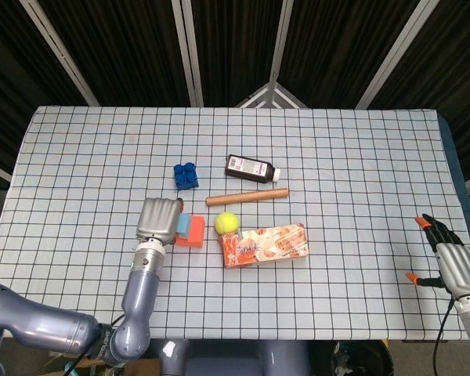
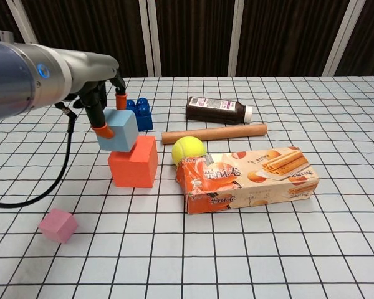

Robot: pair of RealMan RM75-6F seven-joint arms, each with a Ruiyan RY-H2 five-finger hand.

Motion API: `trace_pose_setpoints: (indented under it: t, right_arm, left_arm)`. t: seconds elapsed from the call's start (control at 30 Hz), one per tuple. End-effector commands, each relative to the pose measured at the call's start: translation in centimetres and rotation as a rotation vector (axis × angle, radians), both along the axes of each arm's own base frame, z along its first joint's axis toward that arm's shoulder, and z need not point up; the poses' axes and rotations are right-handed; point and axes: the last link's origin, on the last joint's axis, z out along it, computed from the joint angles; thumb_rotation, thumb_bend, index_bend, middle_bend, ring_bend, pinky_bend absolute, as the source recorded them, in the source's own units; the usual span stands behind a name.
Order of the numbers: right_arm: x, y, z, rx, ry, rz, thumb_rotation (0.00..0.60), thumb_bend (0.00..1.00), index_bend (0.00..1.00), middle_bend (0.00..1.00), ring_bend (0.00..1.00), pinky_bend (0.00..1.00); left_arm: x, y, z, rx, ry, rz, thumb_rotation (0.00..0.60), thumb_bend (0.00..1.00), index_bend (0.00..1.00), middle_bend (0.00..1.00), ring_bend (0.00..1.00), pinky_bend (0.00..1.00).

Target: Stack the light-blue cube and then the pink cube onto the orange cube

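While the pink cube (image 2: 57, 225) sat alone near the front left of the checked surface (image 2: 336, 249), the left hand (image 2: 98, 93) gripped the light-blue cube (image 2: 118, 130) between orange-tipped fingers (image 2: 102, 130), tilted, right over the orange cube (image 2: 134, 161); whether the two touched I could not tell. Behind them stood a blue toy brick (image 2: 139, 114). Further right lay a tennis ball (image 2: 188, 149), a wooden rod (image 2: 214, 133), a dark bottle (image 2: 217, 110) and a biscuit box (image 2: 246, 179). Far right, the right hand (image 1: 457, 265) held nothing, fingers apart.
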Motion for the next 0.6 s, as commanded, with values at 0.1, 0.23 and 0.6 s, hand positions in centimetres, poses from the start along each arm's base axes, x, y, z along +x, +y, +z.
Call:
trace_pose_setpoints:
  t: [0.1,0.23,0.6]
  right_arm:
    - [-0.1,0.1,0.4,-0.013,-0.009,0.006,0.6,0.13,0.0,0.02,0.06,0.16]
    - [-0.2,0.2,0.5,-0.017,-0.017,0.011,0.6,0.13,0.0,0.01,0.06,0.16]
    - [-0.3,0.1,0.5,-0.016,-0.021,0.016,0.6,0.13,0.0,0.02,0.06,0.16]
  left_arm:
    - [0.9,-0.1,-0.9,0.005,0.024,0.0,0.6,0.34,0.45,0.82,0.81,0.88]
    - [1.2,-0.2,-1.4,0.02,0.04,0.001,0.6,0.34,0.45,0.82,0.81,0.88]
    - [1.2,0.1,-2.0,0.049,0.074,0.004,0.6,0.34,0.45,0.82,0.81,0.88]
